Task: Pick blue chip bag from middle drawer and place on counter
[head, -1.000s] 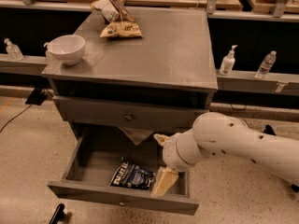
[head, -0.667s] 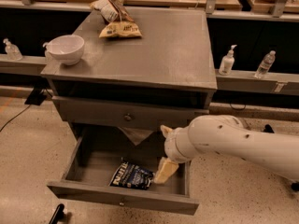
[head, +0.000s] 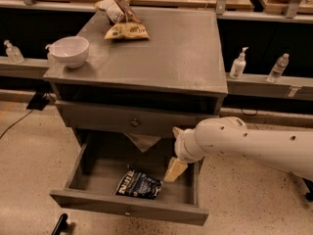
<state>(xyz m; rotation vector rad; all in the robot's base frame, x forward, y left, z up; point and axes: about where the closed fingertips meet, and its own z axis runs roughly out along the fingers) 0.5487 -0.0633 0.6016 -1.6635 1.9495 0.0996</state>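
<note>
The blue chip bag [head: 138,184] lies flat on the floor of the open middle drawer [head: 127,207], near its front and middle. My white arm reaches in from the right. My gripper [head: 174,170] points down into the drawer's right part, just right of the bag and apart from it. It holds nothing that I can see. The grey counter [head: 171,53] is the cabinet's top, above the drawers.
On the counter stand a white bowl [head: 70,50] at the left edge, and a tan-yellow bag [head: 127,31] and a white-and-brown bag [head: 115,9] at the back. The knobbed drawer [head: 131,123] above is shut. A crumpled sheet [head: 142,141] hangs below it. Bottles [head: 238,63] stand on side ledges.
My gripper has sunk a little and moved back inside the drawer's right part. The blue chip bag has not moved.
</note>
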